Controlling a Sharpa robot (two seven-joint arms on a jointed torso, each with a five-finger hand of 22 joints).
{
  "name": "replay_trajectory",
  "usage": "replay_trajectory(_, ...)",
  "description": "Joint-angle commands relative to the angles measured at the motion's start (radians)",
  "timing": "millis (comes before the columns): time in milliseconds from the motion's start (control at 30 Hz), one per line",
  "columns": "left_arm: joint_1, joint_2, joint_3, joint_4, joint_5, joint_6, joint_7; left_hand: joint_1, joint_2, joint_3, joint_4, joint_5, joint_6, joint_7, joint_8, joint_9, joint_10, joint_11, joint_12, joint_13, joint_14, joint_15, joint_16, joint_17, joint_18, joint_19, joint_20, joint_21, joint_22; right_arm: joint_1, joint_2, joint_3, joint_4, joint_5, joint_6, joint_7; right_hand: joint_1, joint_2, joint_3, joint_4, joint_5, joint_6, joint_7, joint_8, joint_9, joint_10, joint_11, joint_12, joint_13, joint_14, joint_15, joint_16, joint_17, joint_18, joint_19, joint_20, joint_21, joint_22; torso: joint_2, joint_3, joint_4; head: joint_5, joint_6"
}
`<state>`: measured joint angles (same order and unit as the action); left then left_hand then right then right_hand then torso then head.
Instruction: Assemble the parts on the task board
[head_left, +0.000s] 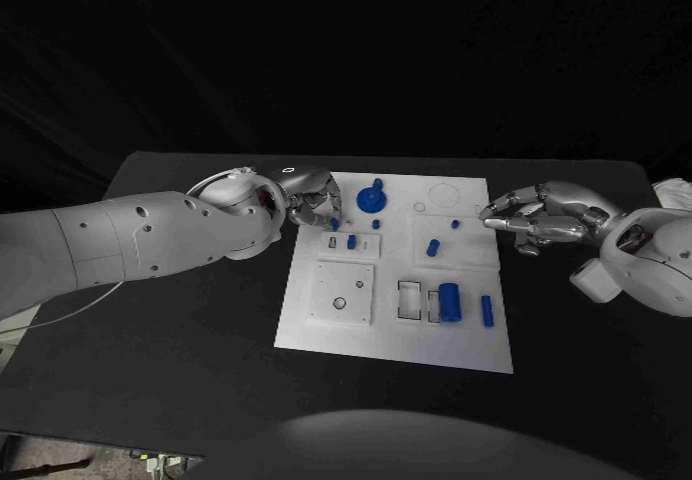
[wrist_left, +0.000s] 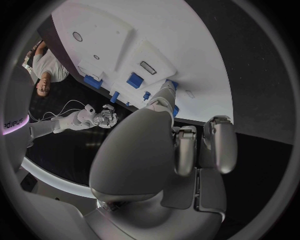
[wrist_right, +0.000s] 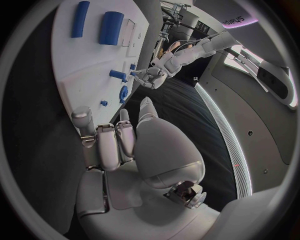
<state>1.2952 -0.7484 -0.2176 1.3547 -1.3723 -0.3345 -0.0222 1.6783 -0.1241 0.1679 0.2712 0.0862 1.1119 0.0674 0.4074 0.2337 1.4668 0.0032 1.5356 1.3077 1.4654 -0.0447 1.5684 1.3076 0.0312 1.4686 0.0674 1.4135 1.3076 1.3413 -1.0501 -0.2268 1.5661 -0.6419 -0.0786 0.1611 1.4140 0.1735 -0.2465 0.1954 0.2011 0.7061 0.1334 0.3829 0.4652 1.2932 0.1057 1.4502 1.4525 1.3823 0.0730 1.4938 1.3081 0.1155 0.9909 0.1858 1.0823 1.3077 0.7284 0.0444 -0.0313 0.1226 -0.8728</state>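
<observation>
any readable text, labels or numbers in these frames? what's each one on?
"sharpa", seen mirrored and curved: on the robot body's white casing, left wrist view.
"sharpa", only partly legible: on the robot's body as seen in the right wrist view.
Task board: no readable print; its marks are outlines and holes only.
Blue parts: no markings visible.

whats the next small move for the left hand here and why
Probably lower the left hand a little and keep pinching the small blue part by its fingertips. The hand sits at the task board's far left edge and seems to hold something, while the right hand hovers off the right edge.
</observation>
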Motion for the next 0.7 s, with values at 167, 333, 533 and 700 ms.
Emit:
replay_trajectory(167,-0.001,-0.001,-0.001,0.002,-0.016,-0.001,0.027,0.008,-0.015,0.012,0.003,0.001,-0.019,-0.001,0.026,0.013,0.042,-0.005,-0.022,0.19,0.105,-0.007,0.002,0.263,0.01,0.005,-0.007,-0.007,0.202,-0.001,0.001,0.0,0.0,-0.002,0.018,0.002,0.012,0.004,0.001,-0.006,0.003,0.008,-0.001,-0.004,-0.001,-0.009,0.002,-0.007,-0.011,-0.011,0.0,-0.005,0.159,0.008,-0.007,-0.002,-0.008,0.095,0.0,-0.0003,-0.0005,0.002,0.0)
replay_trajectory(333,-0.001,-0.001,-0.001,0.002,-0.019,0.001,0.031,0.009,-0.018,0.013,0.003,0.007,-0.023,-0.002,0.034,0.018,0.041,-0.005,-0.023,0.188,0.105,-0.007,0.002,0.263,0.01,0.005,-0.007,-0.007,0.202,-0.002,0.001,0.0,0.0,-0.002,0.018,0.002,0.012,0.004,0.001,-0.006,0.003,0.009,-0.001,-0.004,-0.001,-0.008,0.002,-0.006,-0.011,-0.011,0.0,-0.004,0.159,0.008,-0.007,-0.002,-0.008,0.095,0.0,-0.0004,-0.0009,0.002,0.0)
replay_trajectory(533,-0.001,-0.002,-0.001,0.003,-0.021,-0.002,0.037,0.011,-0.02,0.015,0.004,0.006,-0.024,-0.003,0.04,0.021,0.04,-0.006,-0.024,0.187,0.105,-0.008,0.002,0.263,0.01,0.006,-0.007,-0.006,0.203,-0.003,0.0,0.0,-0.001,-0.002,0.018,0.002,0.013,0.005,0.001,-0.007,0.003,0.01,-0.001,-0.004,-0.001,-0.008,0.002,-0.007,-0.011,-0.01,0.0,-0.004,0.159,0.009,-0.008,-0.002,-0.009,0.095,0.0,-0.0006,-0.0004,0.001,0.0)
replay_trajectory(700,-0.001,-0.004,-0.001,0.003,-0.021,-0.004,0.043,0.012,-0.023,0.015,0.004,0.003,-0.026,-0.004,0.045,0.024,0.04,-0.008,-0.025,0.186,0.105,-0.008,0.002,0.263,0.01,0.006,-0.008,-0.006,0.203,-0.005,-0.001,0.0,-0.001,-0.002,0.017,0.002,0.013,0.005,0.001,-0.007,0.003,0.01,-0.001,-0.004,-0.001,-0.008,0.002,-0.007,-0.011,-0.01,0.0,-0.004,0.159,0.009,-0.008,-0.002,-0.009,0.095,0.0,-0.0001,-0.0003,0.002,0.0)
